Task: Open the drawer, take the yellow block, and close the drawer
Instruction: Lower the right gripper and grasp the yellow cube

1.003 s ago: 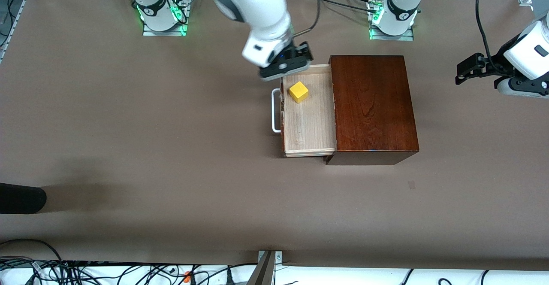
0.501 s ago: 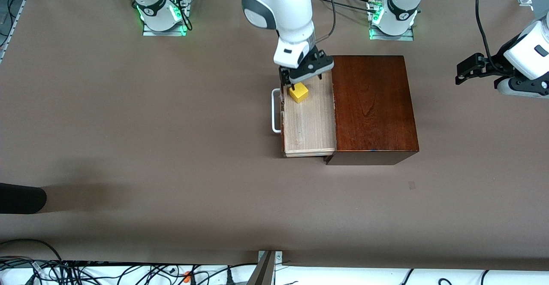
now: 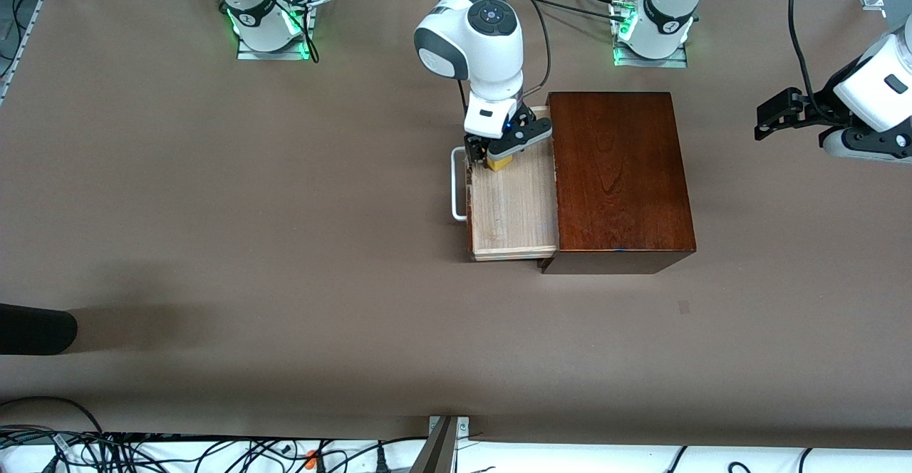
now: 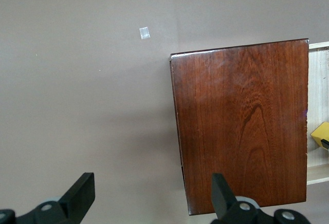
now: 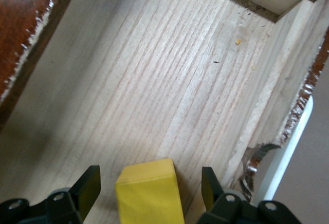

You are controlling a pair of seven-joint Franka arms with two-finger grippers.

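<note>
Right hand (image 3: 493,156) sits down inside my pale light-wood drawer (image 3: 514,206), fingers spread either side of the small bright yellow cube (image 5: 149,193), not yet pinching. Looks light and rigid; I'd squeeze its flat faces. Left hand (image 4: 154,193) waits open, aloft at its end of the worktop.

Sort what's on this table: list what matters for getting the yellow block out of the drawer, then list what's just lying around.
Belongs to the job:
- drawer, pulled open
- yellow block, in the drawer
- right tool, open, fingers either side of the block
- mahogany box

Just lying about:
- left tool, waiting open over the left arm's end of the table
- small pale patch on the table
</note>
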